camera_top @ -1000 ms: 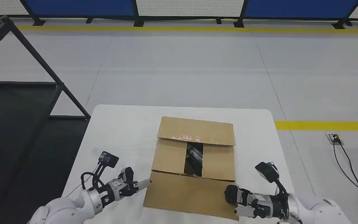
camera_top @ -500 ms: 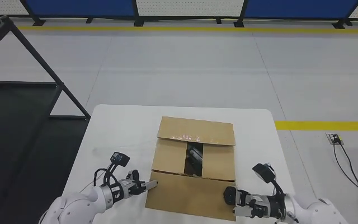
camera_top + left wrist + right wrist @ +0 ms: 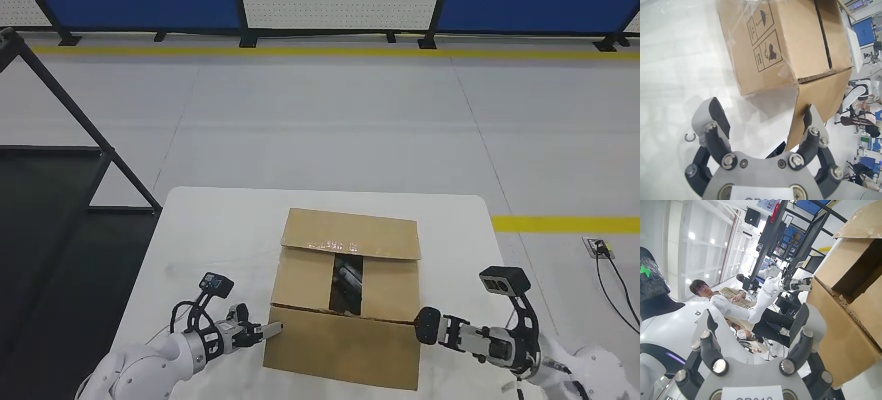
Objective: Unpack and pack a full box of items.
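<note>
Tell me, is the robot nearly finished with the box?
Not nearly. Done: the box's far flap and near flap are folded outward. In hand: the left gripper and right gripper, fingers open, sit at the near flap's two ends, gripping nothing. Left: the inner flaps cover most of the opening and a dark item sits inside, so unpacking and repacking remain.
</note>
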